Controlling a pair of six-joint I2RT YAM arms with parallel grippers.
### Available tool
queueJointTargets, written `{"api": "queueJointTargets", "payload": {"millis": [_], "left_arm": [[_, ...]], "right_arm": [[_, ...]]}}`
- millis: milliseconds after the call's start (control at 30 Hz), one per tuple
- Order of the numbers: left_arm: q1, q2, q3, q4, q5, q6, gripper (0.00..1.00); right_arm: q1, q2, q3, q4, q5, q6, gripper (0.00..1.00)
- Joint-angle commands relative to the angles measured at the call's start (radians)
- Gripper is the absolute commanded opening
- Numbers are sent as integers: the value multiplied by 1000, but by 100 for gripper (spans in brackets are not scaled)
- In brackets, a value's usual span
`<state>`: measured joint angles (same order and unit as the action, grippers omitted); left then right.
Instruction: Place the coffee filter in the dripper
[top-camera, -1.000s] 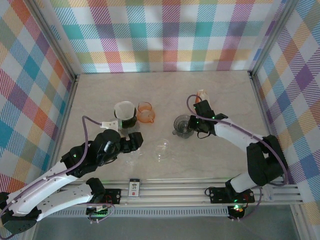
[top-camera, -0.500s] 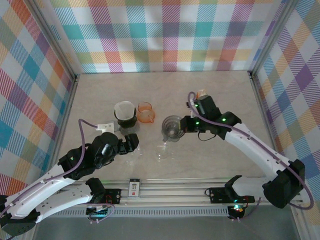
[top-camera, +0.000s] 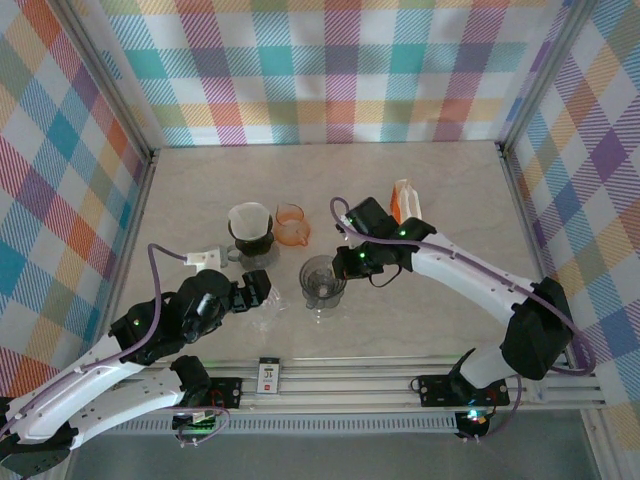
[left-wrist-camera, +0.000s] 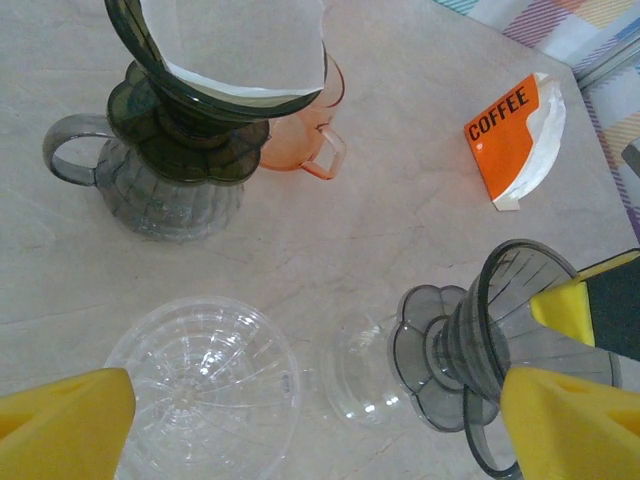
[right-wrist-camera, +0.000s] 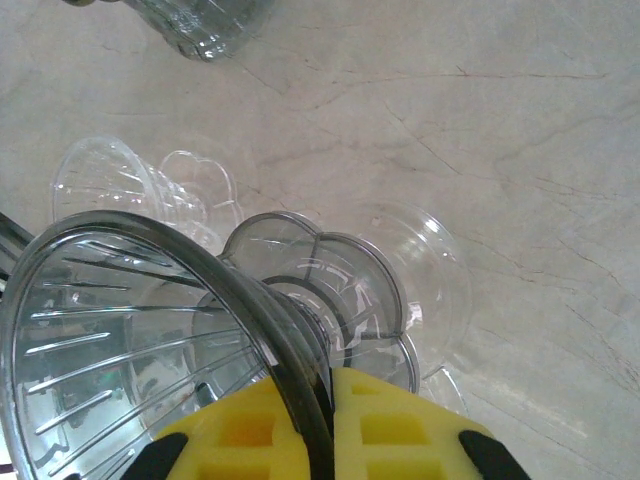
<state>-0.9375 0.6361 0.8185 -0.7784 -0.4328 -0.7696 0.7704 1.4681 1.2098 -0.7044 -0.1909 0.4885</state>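
Right gripper carrying grey dripper; left gripper wide, empty.
Right gripper (right-wrist-camera: 322, 420) is pinched on the rim of the grey dripper (top-camera: 322, 278), which has travelled left since a second ago and now hangs over a clear pot (right-wrist-camera: 430, 280). Left gripper (top-camera: 258, 290) has drawn back slightly, jaws spread. Filter (left-wrist-camera: 235, 40) sits in the dark dripper (left-wrist-camera: 185, 110) just ahead of the left gripper.

1. Walls (top-camera: 340, 70): multicoloured plaid.
2. Table (top-camera: 200, 180): beige, marble-veined.
3. Right dripper (top-camera: 321, 275): smoky grey.
4. Near dripper (left-wrist-camera: 200, 375): clear.
5. Cup (top-camera: 291, 225): orange.
6. Filter (left-wrist-camera: 240, 40): white.
7. Packet (left-wrist-camera: 510, 140): orange, white, black lettering.
8. Left finger pads (left-wrist-camera: 60, 420): yellow.
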Motion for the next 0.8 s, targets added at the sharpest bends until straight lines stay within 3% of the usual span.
{"api": "queueJointTargets", "payload": {"millis": [0,100,267,300,433,500,767], "left_arm": [[-8,-13,-13,-14,-30,-6,95],[-7,-12,-18,-11,-32,-4,95],[-7,-8,-20,-5,-30,-3,96],[-7,-9,-22,-5,-29,-2,96],[-8,-7,-21,-1,-24,-4,96],[-7,-7,-23,3,-20,-4,96],[-7,11,-33,37,2,-9,100]], "right_arm": [[10,13,43,-26,5,-5,2],[17,21,46,-33,13,-8,5],[24,23,36,-33,19,-1,20],[24,23,32,-29,21,1,24],[26,-5,15,-5,33,6,58],[26,-29,10,0,57,7,66],[-35,-143,-5,2,192,-18,79]]}}
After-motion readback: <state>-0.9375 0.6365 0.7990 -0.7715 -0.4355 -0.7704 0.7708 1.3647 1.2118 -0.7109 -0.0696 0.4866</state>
